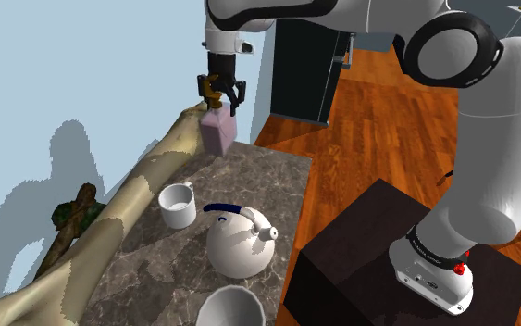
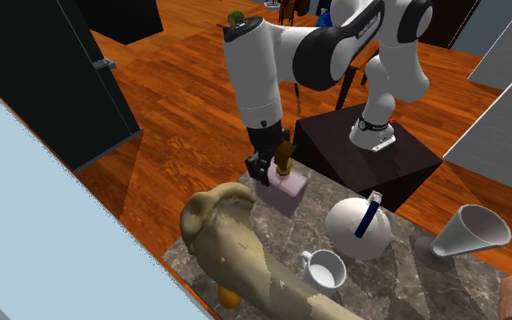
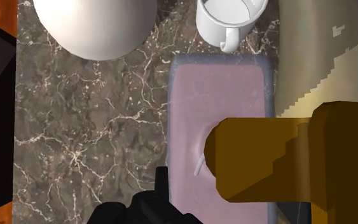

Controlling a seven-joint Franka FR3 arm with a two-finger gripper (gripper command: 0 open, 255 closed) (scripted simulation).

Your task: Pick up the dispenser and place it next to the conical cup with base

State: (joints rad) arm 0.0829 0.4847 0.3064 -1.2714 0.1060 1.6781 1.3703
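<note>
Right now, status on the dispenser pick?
Gripper at brown pump of pink dispenser. Dispenser upright at marble counter's end. White mug and kettle stand between it and the conical cup.

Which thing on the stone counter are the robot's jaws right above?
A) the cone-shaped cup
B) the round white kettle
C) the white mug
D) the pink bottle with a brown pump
D: the jaws hang at the brown pump of the pink dispenser, while the mug, kettle and cone-shaped cup stand further along the counter.
</note>
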